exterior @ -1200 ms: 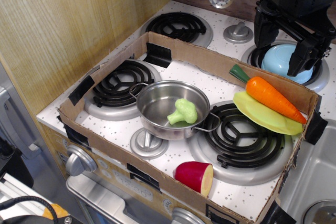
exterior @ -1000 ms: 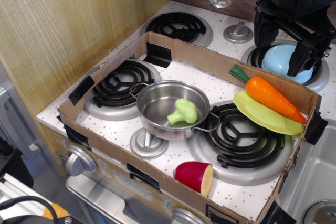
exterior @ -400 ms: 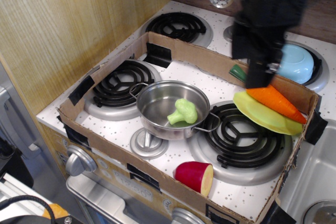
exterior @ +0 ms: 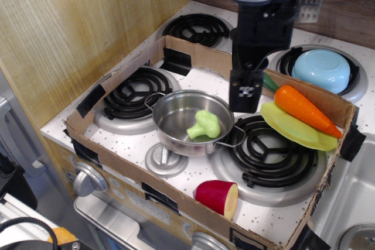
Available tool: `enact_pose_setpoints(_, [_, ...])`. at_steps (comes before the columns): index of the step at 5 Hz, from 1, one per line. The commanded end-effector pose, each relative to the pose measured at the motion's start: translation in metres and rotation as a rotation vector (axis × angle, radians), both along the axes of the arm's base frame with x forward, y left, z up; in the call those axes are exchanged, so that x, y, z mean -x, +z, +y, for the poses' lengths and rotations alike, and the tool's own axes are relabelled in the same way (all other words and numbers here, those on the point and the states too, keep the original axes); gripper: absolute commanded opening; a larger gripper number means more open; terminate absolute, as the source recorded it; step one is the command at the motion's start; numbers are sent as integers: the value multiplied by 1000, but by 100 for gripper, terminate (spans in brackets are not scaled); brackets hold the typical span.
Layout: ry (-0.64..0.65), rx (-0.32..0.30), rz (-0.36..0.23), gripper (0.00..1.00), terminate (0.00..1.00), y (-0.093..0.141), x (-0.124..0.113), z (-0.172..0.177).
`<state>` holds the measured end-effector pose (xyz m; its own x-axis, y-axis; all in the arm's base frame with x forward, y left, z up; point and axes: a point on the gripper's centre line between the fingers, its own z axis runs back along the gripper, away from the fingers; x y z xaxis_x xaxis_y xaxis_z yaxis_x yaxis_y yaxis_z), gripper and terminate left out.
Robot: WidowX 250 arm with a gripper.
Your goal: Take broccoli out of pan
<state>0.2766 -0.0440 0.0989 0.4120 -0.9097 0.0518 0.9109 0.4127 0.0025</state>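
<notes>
Claw: I see my claw (exterior: pixel 245 95) hanging above the counter, just right of the pan and up-left of the plate; from this angle only one dark finger with a checkered tag shows, so I cannot tell if it is released or clenched. It grips nothing I can see.
Broccoli: the broccoli (exterior: pixel 204 125) lies inside the pan, toward its right side, resting on the steel bottom.
Pan: the pan (exterior: pixel 170 118) sits upright on the counter (exterior: pixel 228 95) between the two front burners, inside the cardboard surround (exterior: pixel 193 57).
Plate: a yellow-green plate (exterior: pixel 293 130) rests on the right burner's edge, with the carrot (exterior: pixel 304 109) lying across it.
Bowl: a light-blue bowl (exterior: pixel 321 69) sits upside down on the back right burner, outside the cardboard.
Front: a red and yellow cut vegetable piece (exterior: pixel 217 196) lies near the front cardboard wall.
</notes>
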Motion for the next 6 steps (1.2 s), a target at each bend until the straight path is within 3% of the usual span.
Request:
enact_pose_setpoints(1, [-227, -35, -59, 100, 0, 9, -2, 27])
enact_pose_setpoints(2, [-312, -50, -66, 100, 0, 0, -9, 33])
enact_pose_setpoints(6, [-303, -14, -50, 100, 0, -39, 0, 59])
